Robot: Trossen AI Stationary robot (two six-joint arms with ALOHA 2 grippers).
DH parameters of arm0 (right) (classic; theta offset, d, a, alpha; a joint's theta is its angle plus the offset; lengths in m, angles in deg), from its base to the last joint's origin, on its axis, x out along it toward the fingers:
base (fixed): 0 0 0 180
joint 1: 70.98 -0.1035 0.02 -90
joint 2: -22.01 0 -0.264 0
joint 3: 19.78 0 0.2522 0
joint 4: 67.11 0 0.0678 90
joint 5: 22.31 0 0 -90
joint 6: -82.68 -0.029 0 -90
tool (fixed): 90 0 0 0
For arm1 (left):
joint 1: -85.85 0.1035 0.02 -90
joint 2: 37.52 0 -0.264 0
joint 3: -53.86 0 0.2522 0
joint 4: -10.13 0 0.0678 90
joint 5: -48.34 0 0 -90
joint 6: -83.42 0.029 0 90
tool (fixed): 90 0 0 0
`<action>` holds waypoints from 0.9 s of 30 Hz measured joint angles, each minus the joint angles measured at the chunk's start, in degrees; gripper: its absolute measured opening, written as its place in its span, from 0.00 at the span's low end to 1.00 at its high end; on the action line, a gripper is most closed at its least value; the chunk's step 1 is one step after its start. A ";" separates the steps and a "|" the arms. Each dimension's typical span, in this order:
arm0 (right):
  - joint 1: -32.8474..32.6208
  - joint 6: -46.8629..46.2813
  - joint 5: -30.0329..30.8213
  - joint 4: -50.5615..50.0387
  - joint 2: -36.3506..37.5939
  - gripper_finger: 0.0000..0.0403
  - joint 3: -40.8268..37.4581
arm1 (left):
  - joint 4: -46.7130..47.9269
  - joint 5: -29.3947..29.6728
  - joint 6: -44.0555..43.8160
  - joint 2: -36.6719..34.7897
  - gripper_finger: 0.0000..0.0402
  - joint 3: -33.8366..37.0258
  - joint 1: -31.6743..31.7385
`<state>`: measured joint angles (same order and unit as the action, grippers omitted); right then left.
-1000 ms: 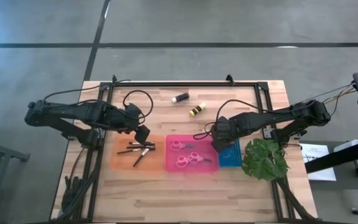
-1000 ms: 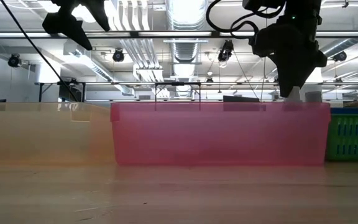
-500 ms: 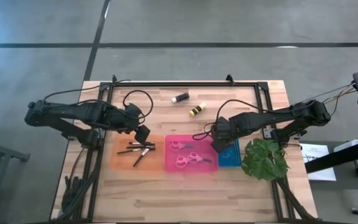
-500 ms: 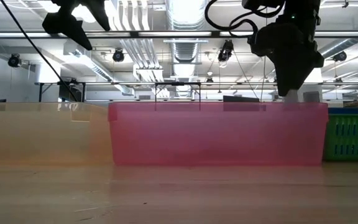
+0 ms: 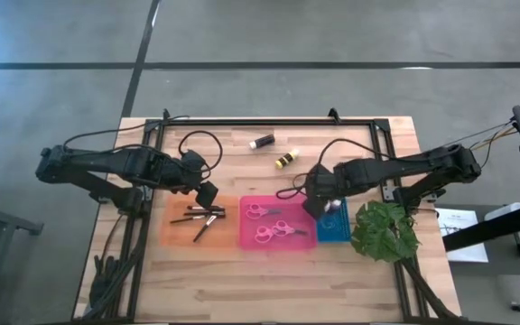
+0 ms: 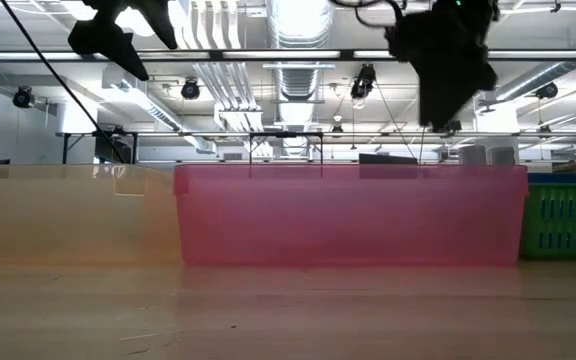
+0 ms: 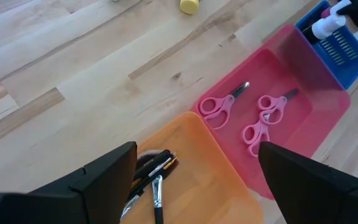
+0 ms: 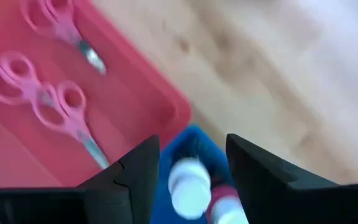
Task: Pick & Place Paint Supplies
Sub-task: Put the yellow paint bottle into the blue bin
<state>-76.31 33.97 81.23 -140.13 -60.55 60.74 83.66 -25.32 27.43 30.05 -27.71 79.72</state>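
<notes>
My right gripper (image 5: 318,195) hangs open above the far left corner of the blue tray (image 5: 335,226). Below its fingers two white-capped bottles stand in that tray. Pink-handled scissors (image 5: 269,222) lie in the pink tray (image 5: 278,242). Dark brushes (image 5: 202,218) lie in the orange tray (image 5: 177,233). A black bottle (image 5: 262,142) and a yellow bottle (image 5: 285,161) lie on the bare table, farther back. My left gripper (image 5: 208,193) waits open above the orange tray's far edge.
A green leafy plant (image 5: 385,231) stands right of the blue tray. A black frame (image 5: 269,123) runs along the table's far edge and down both sides. Bare wood lies in front of the trays and between them and the two loose bottles.
My right gripper has risen and drawn a little toward the table's far edge, away from one white-capped bottle's top. The bottle stays standing in the blue tray.
</notes>
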 joint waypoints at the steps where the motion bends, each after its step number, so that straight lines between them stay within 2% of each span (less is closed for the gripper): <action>1: 0.07 1.06 1.38 -0.01 0.09 0.45 1.17 | 0.00 0.00 0.00 0.02 0.86 0.00 0.00; 4: 0.81 5.90 4.85 1.06 0.37 0.45 5.08 | 0.00 0.02 0.14 0.00 0.86 0.00 0.13; 8: 4.20 17.92 3.61 5.59 0.46 0.45 9.28 | 0.23 -2.45 7.33 0.00 0.86 0.00 0.14; 10: 6.80 24.65 -0.56 7.21 0.46 0.45 10.73 | 1.03 -4.58 11.67 0.02 0.86 0.00 0.11; 14: 13.96 33.68 -13.63 7.75 0.32 0.45 11.44 | 3.87 -6.40 16.52 0.02 0.86 0.02 -0.15; 16: 18.35 33.27 -18.67 7.66 0.31 0.45 10.73 | 3.93 -7.78 17.80 0.02 0.86 0.02 -0.15; 18: 22.73 29.87 -21.26 7.43 0.32 0.45 9.44 | 1.30 -8.47 16.87 0.26 0.86 0.02 0.27; 22: 28.72 27.26 -23.41 7.37 0.52 0.45 7.76 | -11.01 -8.90 13.27 2.09 0.86 -0.19 2.75; 27: 32.52 25.16 -24.40 7.24 0.63 0.45 7.32 | -19.08 -11.32 11.19 6.75 0.86 -1.57 7.22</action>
<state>-43.78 59.14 56.83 -132.89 -59.92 68.07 64.58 -36.64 38.62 36.80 -29.29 86.94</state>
